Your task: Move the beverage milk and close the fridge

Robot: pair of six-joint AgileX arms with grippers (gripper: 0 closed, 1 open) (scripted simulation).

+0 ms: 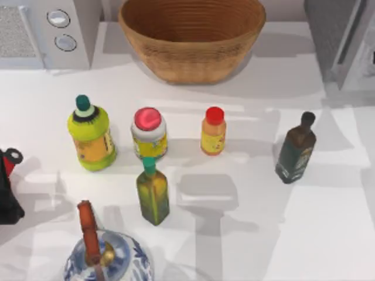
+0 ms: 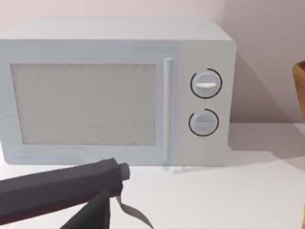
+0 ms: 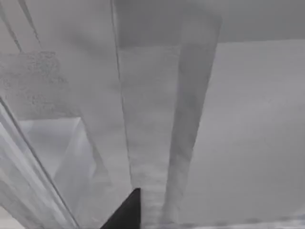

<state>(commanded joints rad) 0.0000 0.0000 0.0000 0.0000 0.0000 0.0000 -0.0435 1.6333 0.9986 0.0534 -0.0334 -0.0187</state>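
Fridge: you see the fridge (image 1: 343,41) at the table's far right corner, its door panel (image 3: 157,119) close before the right wrist camera.
Milk: no carton among the table's bottles.
Nearer arm: the right.
Right gripper: fingers' state cannot be told.
Left arm: parked at the table's left, facing the white microwave (image 2: 114,90); its grip cannot be told either.

The white counter (image 1: 328,234) is carrying a woven basket (image 1: 192,38), a white microwave (image 1: 47,32) and the grey fridge (image 1: 345,41) along its back, five bottles mid-counter, among them an orange bottle (image 1: 213,132), and a blue-patterned teapot (image 1: 108,260) at the front
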